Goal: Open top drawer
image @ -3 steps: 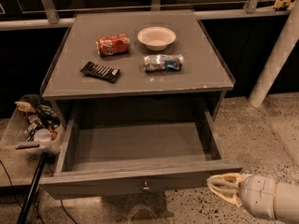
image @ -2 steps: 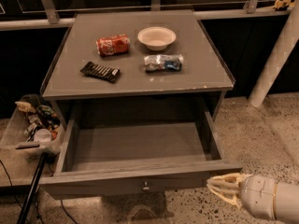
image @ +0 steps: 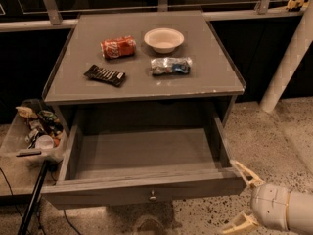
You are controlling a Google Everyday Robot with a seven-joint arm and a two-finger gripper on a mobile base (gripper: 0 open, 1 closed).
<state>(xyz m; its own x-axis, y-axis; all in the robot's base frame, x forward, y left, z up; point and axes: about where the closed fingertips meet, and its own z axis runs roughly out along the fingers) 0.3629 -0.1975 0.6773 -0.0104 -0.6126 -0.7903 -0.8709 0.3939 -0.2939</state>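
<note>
The top drawer (image: pixel 146 155) of the grey table stands pulled far out, and its plain grey box interior is empty. Its front panel (image: pixel 107 194) carries one small round metal knob (image: pixel 153 195) at the centre. My gripper (image: pixel 243 199) is at the lower right, just past the right end of the drawer front and about level with it. It is open and holds nothing. One cream fingertip (image: pixel 246 173) lies close to the drawer's front right corner, and the other (image: pixel 238 224) is below it. No other drawers show.
On the table top (image: pixel 205 77) lie a red can (image: pixel 118 47), a white bowl (image: pixel 164 39), a dark snack bar (image: pixel 104 75) and a blue-silver bag (image: pixel 170 65). A clear bin of clutter (image: pixel 34 131) and a black pole (image: pixel 32 204) stand at the left. A white pillar (image: pixel 288 62) stands at the right.
The gripper's fingers have spread apart from a closer, bunched position beside the drawer front's right end. The drawer has stayed in place, pulled out.
</note>
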